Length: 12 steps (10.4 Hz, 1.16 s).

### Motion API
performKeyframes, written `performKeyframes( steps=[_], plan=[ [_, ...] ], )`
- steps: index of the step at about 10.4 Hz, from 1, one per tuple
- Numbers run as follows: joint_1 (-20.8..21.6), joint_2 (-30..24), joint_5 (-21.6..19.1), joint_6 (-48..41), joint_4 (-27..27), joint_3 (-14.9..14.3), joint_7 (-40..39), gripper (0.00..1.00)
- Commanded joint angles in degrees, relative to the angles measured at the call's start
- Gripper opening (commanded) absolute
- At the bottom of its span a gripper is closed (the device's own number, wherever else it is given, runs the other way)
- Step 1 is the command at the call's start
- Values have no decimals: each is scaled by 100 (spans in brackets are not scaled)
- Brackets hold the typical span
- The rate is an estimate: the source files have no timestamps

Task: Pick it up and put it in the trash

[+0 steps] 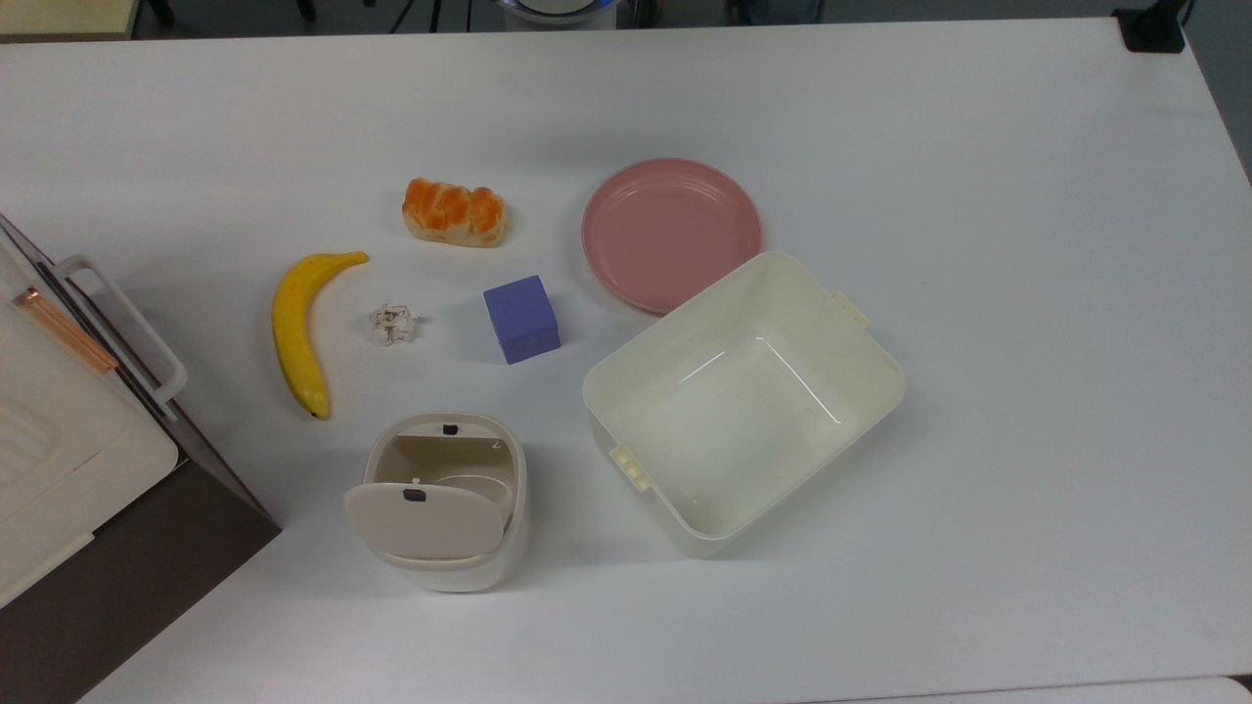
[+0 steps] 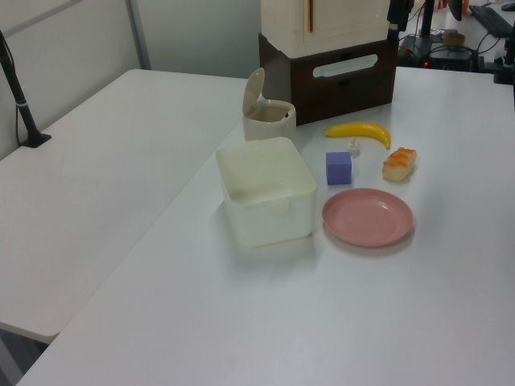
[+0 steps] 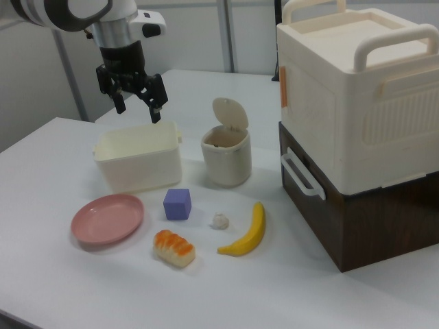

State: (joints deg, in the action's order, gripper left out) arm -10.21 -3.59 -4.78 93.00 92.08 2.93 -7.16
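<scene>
One tiny crumpled off-white paper wad (image 1: 393, 324) lies untouched on the white counter (image 1: 978, 147), the black two-finger pincer (image 3: 132, 96) spread wide and empty high above, the small beige flap-lid plastic bin (image 1: 445, 501) propped open to take it

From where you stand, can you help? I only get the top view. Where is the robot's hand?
Observer: In the right view's upper left, the gripper hangs in the air, jaws open, holding nothing, far from the paper wad.
Operator: Is the trash ready?
Observer: Yes. The left view shows the bin with its flap lid standing upright.
Operator: What's the box at my left edge?
Observer: A cream case with handles, stacked on a dark brown box.
</scene>
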Motion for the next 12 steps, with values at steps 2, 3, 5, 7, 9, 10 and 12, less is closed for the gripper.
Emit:
performKeyframes(
  steps=[2,3,5,7,9,10,12],
  plan=[
    [27,-71,-93,78,99,-38,110,100],
    [27,-71,-93,78,99,-38,101,100],
    [27,-80,-67,34,108,-38,101,100],
    [10,-89,-58,8,99,-47,66,100],
    [10,-80,-58,8,108,-47,74,100],
    [10,-80,-49,8,99,-47,66,100],
    [10,-80,-31,8,117,-47,57,100]
  ],
)
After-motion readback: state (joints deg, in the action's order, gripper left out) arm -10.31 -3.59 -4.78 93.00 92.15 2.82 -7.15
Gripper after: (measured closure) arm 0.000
